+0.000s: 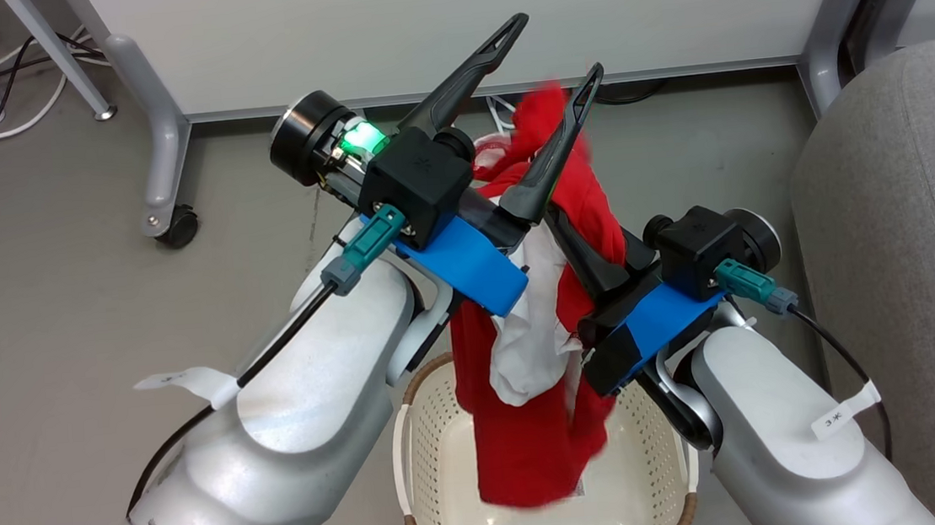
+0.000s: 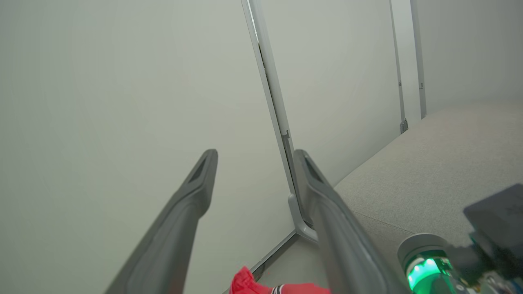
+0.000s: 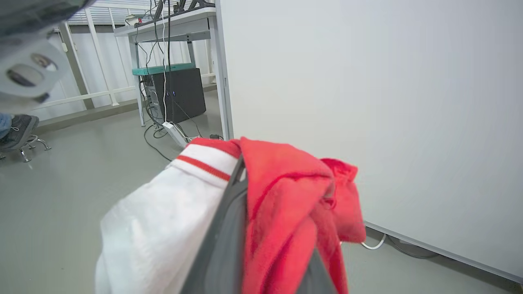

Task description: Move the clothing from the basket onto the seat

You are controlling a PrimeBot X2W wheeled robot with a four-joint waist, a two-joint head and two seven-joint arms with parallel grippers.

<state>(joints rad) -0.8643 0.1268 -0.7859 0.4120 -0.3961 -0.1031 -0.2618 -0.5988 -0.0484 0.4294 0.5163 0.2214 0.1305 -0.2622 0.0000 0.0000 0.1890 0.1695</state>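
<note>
Limp, crumpled red-and-white jersey (image 1: 524,427), pinched in the clamped right gripper (image 3: 282,179) and held high, presumably to lift its dangling hem clear of the oval, perforated plastic basket (image 1: 443,468) beneath; alongside, left gripper (image 1: 556,47) splayed wide and empty; at right, rounded grey fabric seat (image 1: 907,258).

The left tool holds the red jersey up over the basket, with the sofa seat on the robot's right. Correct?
No: the right tool holds the red jersey, as the right wrist view shows; the left tool is open and empty. The rest stands.
</note>
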